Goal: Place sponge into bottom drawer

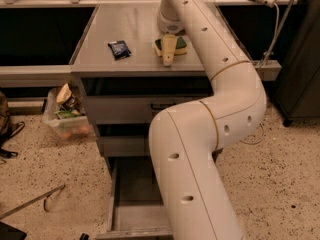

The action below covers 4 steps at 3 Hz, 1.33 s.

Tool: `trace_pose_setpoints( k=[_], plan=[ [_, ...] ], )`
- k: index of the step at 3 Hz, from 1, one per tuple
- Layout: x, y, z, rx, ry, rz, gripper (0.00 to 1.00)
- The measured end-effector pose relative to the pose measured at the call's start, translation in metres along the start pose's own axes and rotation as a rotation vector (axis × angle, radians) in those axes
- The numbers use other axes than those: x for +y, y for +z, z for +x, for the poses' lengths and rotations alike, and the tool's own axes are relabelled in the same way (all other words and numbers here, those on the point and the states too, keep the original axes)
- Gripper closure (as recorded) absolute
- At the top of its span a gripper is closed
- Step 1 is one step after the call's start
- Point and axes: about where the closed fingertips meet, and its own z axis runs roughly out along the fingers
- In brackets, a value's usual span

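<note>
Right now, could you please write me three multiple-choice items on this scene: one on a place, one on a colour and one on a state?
1. Where does the small green-and-yellow sponge lie? A inside a drawer; B on the grey metal cabinet top; C on the floor.
2. What colour is the small flat packet beside the sponge? A dark blue; B red; C white.
3. How is the deep grey bottom drawer? A shut; B pulled open; C taken out.
Answers: 1 B, it lies on the top, under the gripper. 2 A, it shows dark blue against the grey. 3 B, its bare interior shows below the upper drawers.
</note>
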Motion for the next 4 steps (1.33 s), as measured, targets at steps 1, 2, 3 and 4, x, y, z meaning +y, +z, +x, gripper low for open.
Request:
trace_pose_setpoints(
  k=[1,2,3,4],
  plan=[
    [0.0,0.0,0.0,0.0,0.0,0.0,0.19],
    [0.0,0.0,0.0,0.0,0.0,0.0,0.42],
    [0.0,0.0001,0.0,0.0,0.0,0.0,0.41],
    [0.0,0.0001,0.0,0.0,0.0,0.0,0.18]
  ],
)
